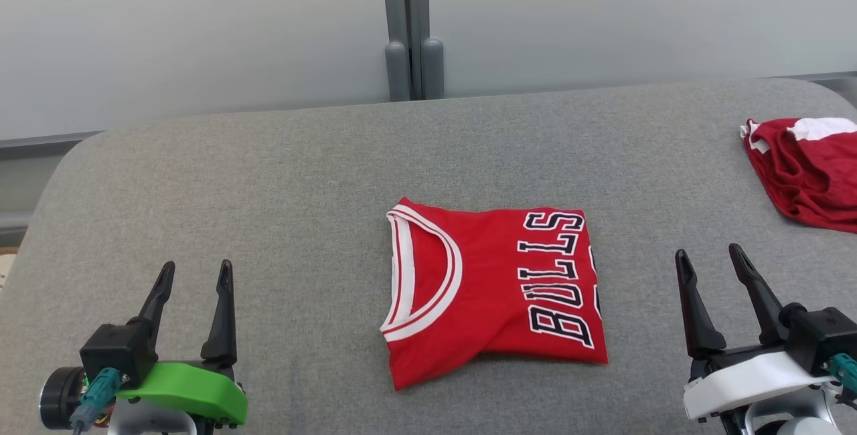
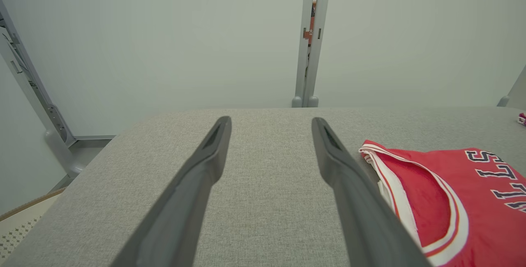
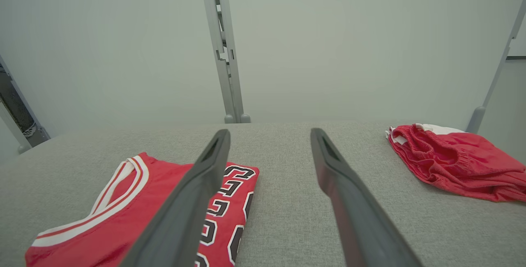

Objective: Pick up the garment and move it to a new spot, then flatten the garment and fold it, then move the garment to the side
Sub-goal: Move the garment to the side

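Note:
A red garment (image 1: 495, 288), a jersey with white trim and dark "BULLS" lettering, lies folded into a flat rectangle in the middle of the grey padded table (image 1: 281, 181). My left gripper (image 1: 195, 273) stands open at the lower left, well apart from the jersey, with nothing between its fingers. My right gripper (image 1: 710, 257) stands open at the lower right, a short way right of the jersey's lettered edge, also holding nothing. The garment (image 2: 452, 201) lies right of the left gripper (image 2: 271, 123) in the left wrist view. The garment (image 3: 123, 213) lies left of the right gripper (image 3: 269, 135) in the right wrist view.
A second red cloth (image 1: 803, 170) with a white waistband lies crumpled at the table's far right edge, also seen as a red cloth (image 3: 456, 164) in the right wrist view. A pale wall with a grey post (image 1: 412, 27) runs behind the table.

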Controlling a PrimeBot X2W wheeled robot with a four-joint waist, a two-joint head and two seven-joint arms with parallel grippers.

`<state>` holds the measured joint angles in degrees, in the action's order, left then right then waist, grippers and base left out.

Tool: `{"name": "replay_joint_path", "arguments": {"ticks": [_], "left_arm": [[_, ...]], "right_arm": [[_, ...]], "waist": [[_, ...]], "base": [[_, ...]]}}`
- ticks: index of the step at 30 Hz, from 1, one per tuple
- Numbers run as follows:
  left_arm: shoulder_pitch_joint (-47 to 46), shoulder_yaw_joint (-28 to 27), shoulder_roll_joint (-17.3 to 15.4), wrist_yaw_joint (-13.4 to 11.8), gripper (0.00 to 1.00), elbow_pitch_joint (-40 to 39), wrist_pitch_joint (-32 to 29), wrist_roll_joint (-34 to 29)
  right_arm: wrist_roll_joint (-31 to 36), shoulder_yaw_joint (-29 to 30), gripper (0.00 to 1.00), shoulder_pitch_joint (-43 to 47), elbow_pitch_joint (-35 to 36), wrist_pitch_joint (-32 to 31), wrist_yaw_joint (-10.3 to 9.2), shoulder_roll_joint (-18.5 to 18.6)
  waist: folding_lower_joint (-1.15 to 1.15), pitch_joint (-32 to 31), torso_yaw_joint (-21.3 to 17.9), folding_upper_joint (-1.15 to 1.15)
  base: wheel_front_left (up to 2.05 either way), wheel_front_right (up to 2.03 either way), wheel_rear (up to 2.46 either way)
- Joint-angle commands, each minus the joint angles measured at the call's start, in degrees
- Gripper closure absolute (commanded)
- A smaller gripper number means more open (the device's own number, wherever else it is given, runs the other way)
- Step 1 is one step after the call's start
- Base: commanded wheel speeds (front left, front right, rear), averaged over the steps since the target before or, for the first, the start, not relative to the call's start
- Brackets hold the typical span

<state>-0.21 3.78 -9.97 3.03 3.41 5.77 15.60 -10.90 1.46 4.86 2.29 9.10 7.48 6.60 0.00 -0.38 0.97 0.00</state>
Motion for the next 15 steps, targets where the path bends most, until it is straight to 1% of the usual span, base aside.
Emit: {"name": "replay_joint_path", "arguments": {"ticks": [1,15], "left_arm": [[-0.36,-0.01,-0.57,-0.26,0.0,-0.01,0.06,0.33],[-0.21,0.18,-1.03,-1.03,0.0,0.6,0.65,0.62]], "right_arm": [[0.22,0.09,0.0,0.17,0.28,-0.25,0.03,-0.05],[-0.48,-0.11,0.0,-0.02,-0.61,-0.39,0.03,0.37]], "waist": [[0.0,0.06,0.0,0.0],[0.0,0.26,-0.06,0.0]], "base": [[0.0,0.0,0.0],[0.0,0.0,0.0]]}}
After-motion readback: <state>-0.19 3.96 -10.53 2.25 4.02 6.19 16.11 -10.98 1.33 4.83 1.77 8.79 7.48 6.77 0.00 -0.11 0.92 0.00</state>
